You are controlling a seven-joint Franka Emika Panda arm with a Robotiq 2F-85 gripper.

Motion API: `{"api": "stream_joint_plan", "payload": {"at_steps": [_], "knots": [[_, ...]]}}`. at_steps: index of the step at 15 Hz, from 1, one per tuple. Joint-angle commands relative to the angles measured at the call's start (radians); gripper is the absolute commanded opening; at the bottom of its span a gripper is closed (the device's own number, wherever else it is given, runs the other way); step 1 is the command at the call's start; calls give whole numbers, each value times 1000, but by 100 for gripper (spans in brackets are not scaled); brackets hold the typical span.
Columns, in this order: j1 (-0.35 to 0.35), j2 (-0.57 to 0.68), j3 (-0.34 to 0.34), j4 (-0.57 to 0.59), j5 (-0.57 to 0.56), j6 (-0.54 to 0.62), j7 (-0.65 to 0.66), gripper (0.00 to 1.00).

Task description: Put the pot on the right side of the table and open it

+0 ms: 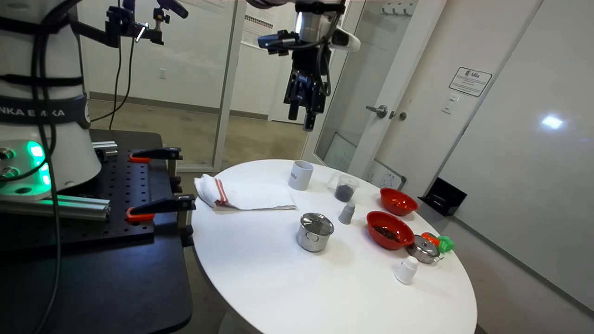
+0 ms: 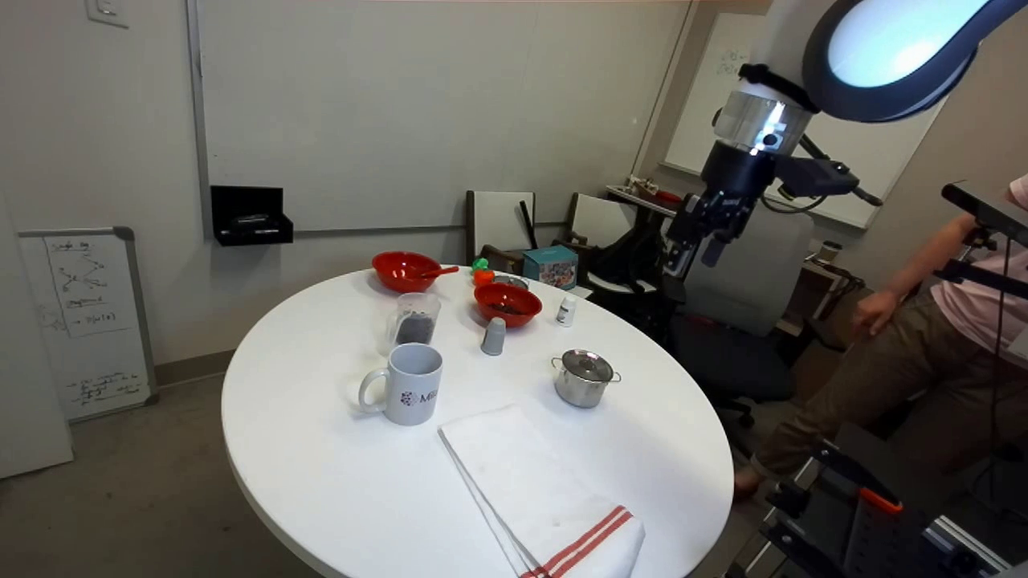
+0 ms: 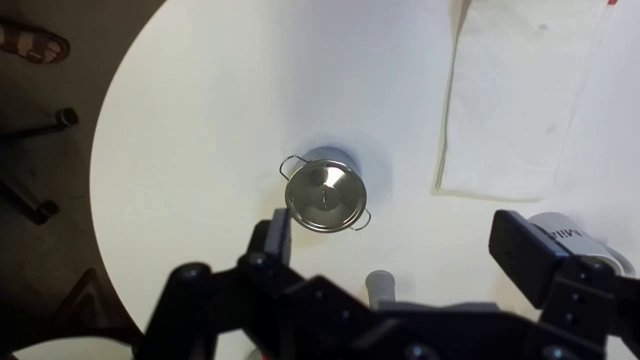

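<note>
Robot arm (image 1: 65,93) stands nearest the camera in an exterior view, its base beside a round white table (image 1: 287,287) and its far end reaching out above the top, likely so it can work on what stands there. Most items on the table are grouped away from the robot, perhaps to leave room. Folded white towel (image 1: 255,195) lies flat near the robot-side edge. Black gripper (image 3: 395,237) hangs well above the table, its jaws wide apart and nothing between them, probably spread for a grip from overhead. Two red bowls (image 2: 401,281) sit toward the far side.

Steel pot (image 1: 313,239) stands upright on the table, near the towel but not touching it, with bare white directly around it, which should let the jaws come down past its sides. Whether this spot counts as the right side is hard to judge. The pot's body is shiny, plain and straight-sided. Round and mirror-bright, the lid (image 3: 325,212) sits on the rim, so the opening is not yet done. Thin wire handles (image 3: 281,169) loop out from opposite sides.
</note>
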Motion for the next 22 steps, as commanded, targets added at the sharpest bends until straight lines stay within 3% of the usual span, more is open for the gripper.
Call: {"api": "stream_joint_plan", "payload": {"at_steps": [1,9,18,22], "knots": [[6,136,-15,77,-24,23,30,100],[25,172,-38,98,3,6,1,100],[20,246,-86,122,-26,107,120,100],[28,349,-111,169,-67,142,165,100]]}}
